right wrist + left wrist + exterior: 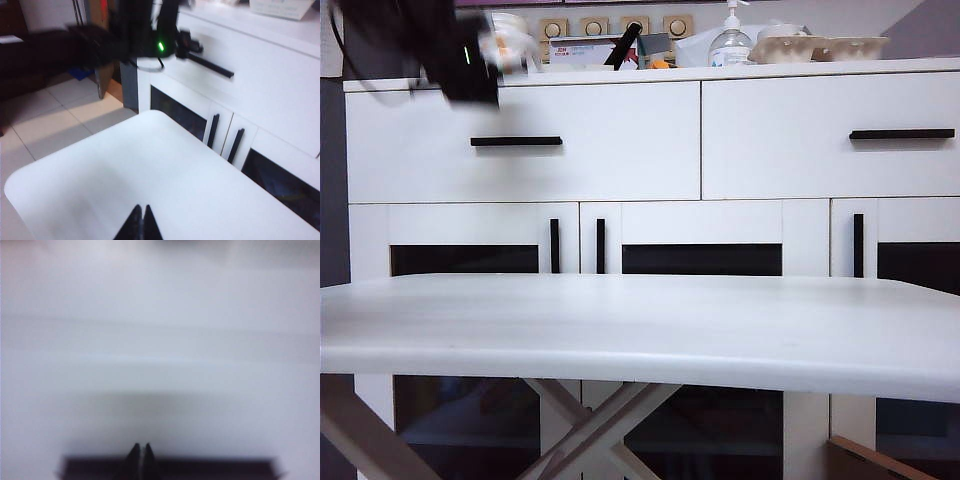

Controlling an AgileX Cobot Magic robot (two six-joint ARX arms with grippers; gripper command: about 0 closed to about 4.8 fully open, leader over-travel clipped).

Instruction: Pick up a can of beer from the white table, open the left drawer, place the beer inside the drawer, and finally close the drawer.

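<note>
The can of beer is out of view in every frame. The white table (640,335) fills the front of the exterior view and lies under my right gripper (141,210), which hovers over it, shut and empty. The left drawer (620,150) sits flush in the cabinet, its black bar handle (516,141) level. My left gripper (140,446) is shut and empty, its tips right at that handle (170,467), against the blurred white drawer front. The left arm (455,50) shows as a dark blur above the handle, and again by the handle's end (212,66).
On the cabinet top stand a clear pump bottle (730,45), an egg carton (817,47) and small boxes. The right drawer has its own black handle (901,133). Below are cabinet doors with vertical black handles (555,245). Tiled floor (60,115) lies beyond the table's corner.
</note>
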